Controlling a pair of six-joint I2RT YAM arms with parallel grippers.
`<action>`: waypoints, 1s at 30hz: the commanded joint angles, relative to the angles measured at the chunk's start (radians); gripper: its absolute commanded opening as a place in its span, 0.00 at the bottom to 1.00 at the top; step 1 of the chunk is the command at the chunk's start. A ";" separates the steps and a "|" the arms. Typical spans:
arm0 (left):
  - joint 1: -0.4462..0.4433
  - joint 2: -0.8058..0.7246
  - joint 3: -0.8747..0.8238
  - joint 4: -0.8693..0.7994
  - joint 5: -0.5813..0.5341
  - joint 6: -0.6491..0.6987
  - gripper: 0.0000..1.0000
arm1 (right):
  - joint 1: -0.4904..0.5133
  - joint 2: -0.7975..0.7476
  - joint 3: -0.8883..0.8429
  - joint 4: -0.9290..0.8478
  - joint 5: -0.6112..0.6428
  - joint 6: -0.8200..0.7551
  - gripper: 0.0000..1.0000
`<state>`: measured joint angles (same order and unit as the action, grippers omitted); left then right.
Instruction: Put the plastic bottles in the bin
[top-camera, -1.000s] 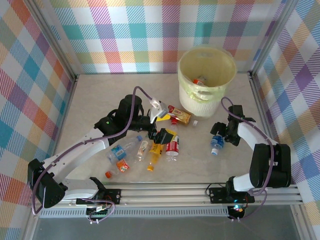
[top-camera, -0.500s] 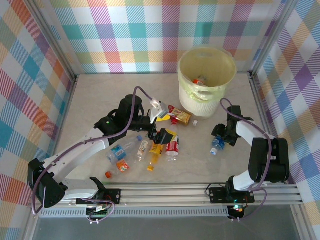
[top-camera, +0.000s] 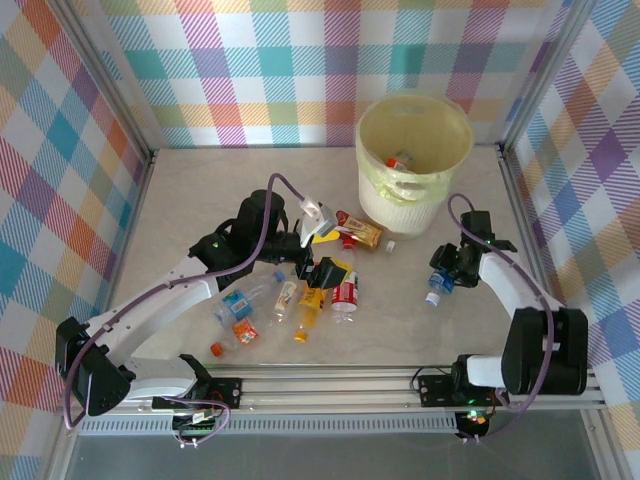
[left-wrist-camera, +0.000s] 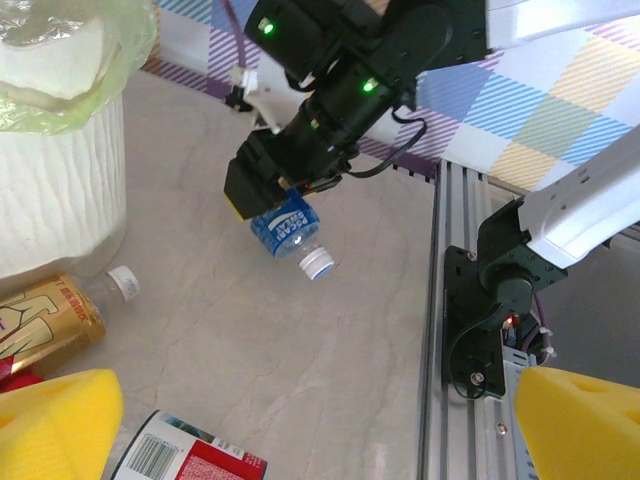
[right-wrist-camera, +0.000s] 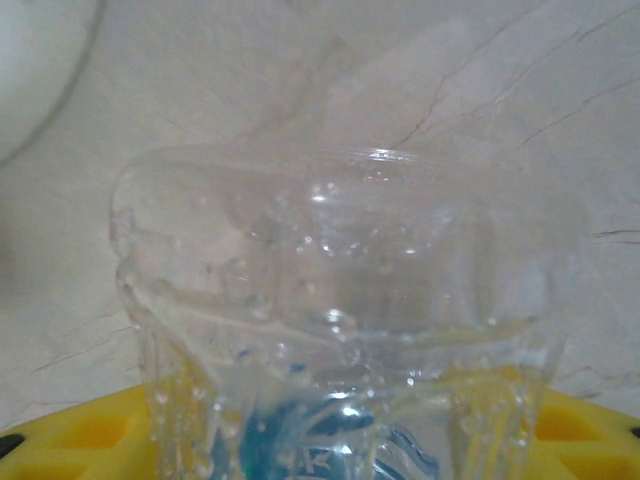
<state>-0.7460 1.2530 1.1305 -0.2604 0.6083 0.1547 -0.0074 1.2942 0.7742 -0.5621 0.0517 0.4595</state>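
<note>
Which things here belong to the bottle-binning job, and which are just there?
Part of the job: the bin; the blue-label bottle gripped in the right claw; the heap of loose bottles; the red-capped bottle inside the bin.
Just there: checked cloth walls; metal rail along the near edge; purple cables.

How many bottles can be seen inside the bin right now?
1: a bottle with red on it lies inside the bin, by its near wall. More may be hidden behind that wall.
</note>
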 joint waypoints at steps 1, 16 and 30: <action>-0.011 -0.012 0.022 0.021 0.000 0.010 1.00 | -0.003 -0.086 0.027 -0.049 0.017 -0.011 0.58; -0.005 -0.058 -0.018 0.100 -0.046 -0.037 1.00 | 0.009 -0.313 0.285 -0.216 -0.018 -0.036 0.58; 0.067 -0.118 -0.121 0.355 0.007 -0.210 1.00 | 0.190 -0.188 0.730 -0.262 0.136 -0.097 0.57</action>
<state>-0.7033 1.1652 1.0348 -0.0322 0.5774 0.0158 0.1497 1.0744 1.4269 -0.8185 0.1226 0.4034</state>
